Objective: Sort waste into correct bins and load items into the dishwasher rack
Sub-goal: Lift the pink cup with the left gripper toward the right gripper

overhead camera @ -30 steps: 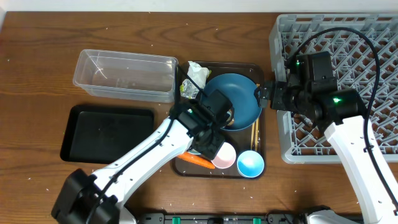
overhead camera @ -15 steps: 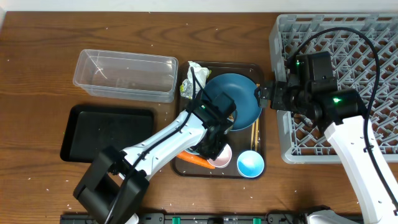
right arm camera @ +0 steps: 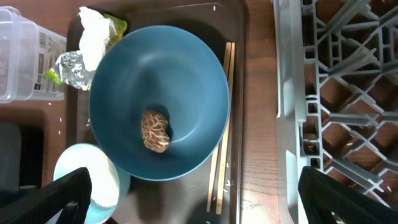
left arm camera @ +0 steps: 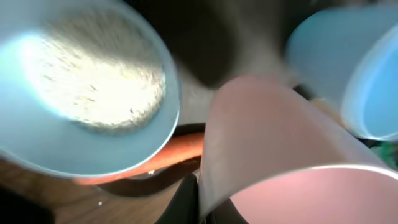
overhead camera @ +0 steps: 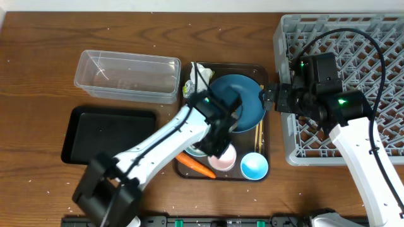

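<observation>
My left gripper is shut on the rim of the pink cup, one finger inside and one outside. The cup stands on the brown tray between the orange carrot and the blue cup. Beside it, the white bowl holds rice. My right gripper hangs open above the chopsticks, empty. The dark-blue plate carries a brown food lump. The crumpled wrapper lies at the tray's far left corner. The grey rack stands at the right.
A clear tub and, nearer, a black tray lie left of the brown tray. The rack's wall runs close to the tray's right edge. Rice grains dot the wooden table.
My left gripper has shut on the pink cup's rim, and it has stayed nearly in place over the tray. The right arm has not moved.
</observation>
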Robot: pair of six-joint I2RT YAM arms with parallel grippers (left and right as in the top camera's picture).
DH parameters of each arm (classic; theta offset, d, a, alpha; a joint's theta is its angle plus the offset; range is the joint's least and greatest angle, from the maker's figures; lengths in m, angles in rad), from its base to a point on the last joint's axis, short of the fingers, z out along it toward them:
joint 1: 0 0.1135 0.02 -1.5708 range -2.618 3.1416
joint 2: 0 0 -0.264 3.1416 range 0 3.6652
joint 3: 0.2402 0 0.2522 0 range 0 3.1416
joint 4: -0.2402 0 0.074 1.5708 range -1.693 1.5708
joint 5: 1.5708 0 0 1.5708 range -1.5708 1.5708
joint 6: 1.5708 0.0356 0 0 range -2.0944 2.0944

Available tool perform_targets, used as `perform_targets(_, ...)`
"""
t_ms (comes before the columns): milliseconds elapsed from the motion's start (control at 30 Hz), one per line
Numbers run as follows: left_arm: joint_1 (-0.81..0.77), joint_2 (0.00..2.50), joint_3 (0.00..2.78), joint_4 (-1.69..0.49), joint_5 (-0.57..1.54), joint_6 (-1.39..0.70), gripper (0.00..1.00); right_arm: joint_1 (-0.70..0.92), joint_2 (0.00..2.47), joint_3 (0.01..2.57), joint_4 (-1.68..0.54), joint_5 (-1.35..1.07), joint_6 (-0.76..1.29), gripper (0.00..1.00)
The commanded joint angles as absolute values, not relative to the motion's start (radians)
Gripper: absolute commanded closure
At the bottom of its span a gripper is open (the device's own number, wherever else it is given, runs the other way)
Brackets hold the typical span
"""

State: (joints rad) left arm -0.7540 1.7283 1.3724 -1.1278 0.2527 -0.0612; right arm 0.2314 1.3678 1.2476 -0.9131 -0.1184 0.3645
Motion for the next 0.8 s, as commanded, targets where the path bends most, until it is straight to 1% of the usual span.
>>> perform_targets(0,-0.707,1.648,1.495,-1.162,0.250,-0.053,0.94,0.242,1.375,1.259,-0.917,-0.101,0.377,0.01)
perform_targets(100,-0.638,1.601,1.553,-1.158,0.251,-0.063,0.94,0.242,1.375,1.259,-0.916,-0.101,0.377,0.01)
perform_targets(200,-0.527,1.562,1.571,-1.126,0.269,-0.096,0.94,0.234,1.374,1.259,-0.916,-0.102,0.379,0.03)
perform_targets(300,-0.373,1.555,1.570,-1.093,0.443,-0.098,0.94,0.212,1.372,1.259,-0.915,-0.113,0.401,0.04)
perform_targets(400,-0.208,1.576,1.569,-1.056,0.706,-0.089,0.94,0.186,1.366,1.259,-0.899,-0.168,0.402,0.07)
perform_targets(467,-0.115,1.596,1.567,-1.035,0.894,-0.047,0.94,0.171,1.363,1.259,-0.868,-0.268,0.348,0.10)
perform_targets(533,-0.052,1.616,1.567,-1.026,1.064,-0.005,0.94,0.164,1.363,1.259,-0.819,-0.443,0.234,0.14)
perform_targets(567,-0.028,1.629,1.566,-1.026,1.161,0.035,0.94,0.164,1.363,1.259,-0.793,-0.538,0.183,0.16)
perform_targets(633,-0.011,1.649,1.566,-1.028,1.324,0.111,0.94,0.166,1.364,1.259,-0.741,-0.690,0.116,0.16)
perform_targets(700,-0.019,1.658,1.565,-1.028,1.402,0.163,0.94,0.166,1.364,1.259,-0.695,-0.788,0.107,0.16)
perform_targets(767,-0.042,1.659,1.565,-1.027,1.433,0.194,0.94,0.168,1.364,1.259,-0.634,-0.899,0.106,0.16)
